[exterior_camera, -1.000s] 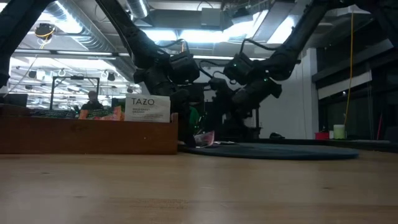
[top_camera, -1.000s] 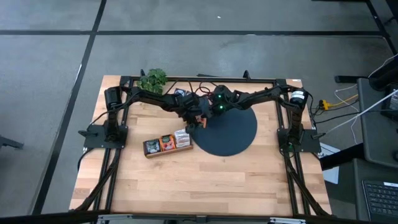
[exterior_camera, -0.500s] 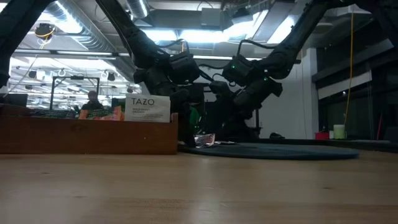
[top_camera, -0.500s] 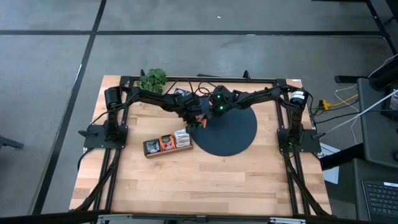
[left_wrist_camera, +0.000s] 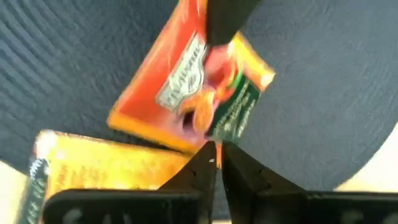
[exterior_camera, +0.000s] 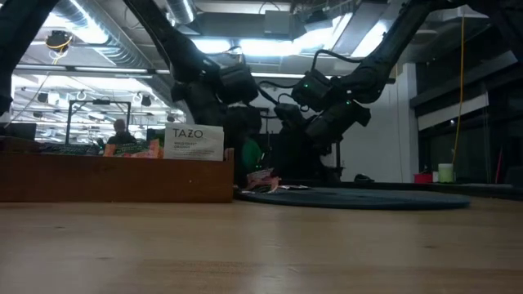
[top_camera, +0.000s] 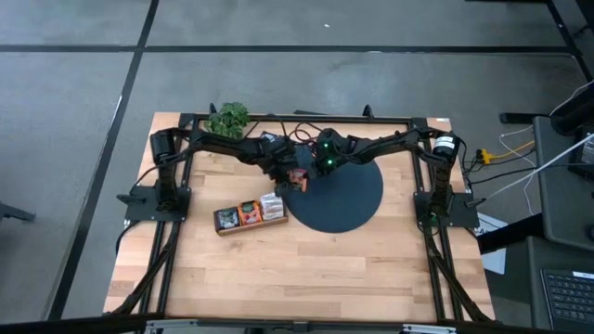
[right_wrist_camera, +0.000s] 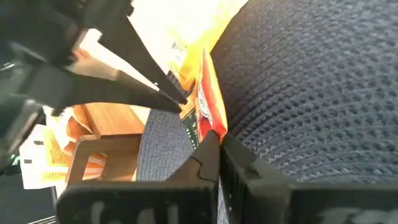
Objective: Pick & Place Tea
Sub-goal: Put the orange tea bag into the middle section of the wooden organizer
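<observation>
Both grippers meet over the left edge of the dark disc (top_camera: 339, 195). The left gripper (left_wrist_camera: 216, 163) and right gripper (right_wrist_camera: 219, 142) each pinch the same red-orange tea sachet (left_wrist_camera: 186, 87), fingers clamped on opposite edges. It looks lifted just above the disc, though that's hard to judge. A yellow sachet (left_wrist_camera: 106, 163) lies beside it. The wooden tray (top_camera: 249, 215) sits nearby.

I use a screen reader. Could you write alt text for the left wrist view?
An orange-red tea sachet is pinched at two corners, by the left tool and the right tool, above the dark disc. A yellow sachet lies beside it.
</observation>
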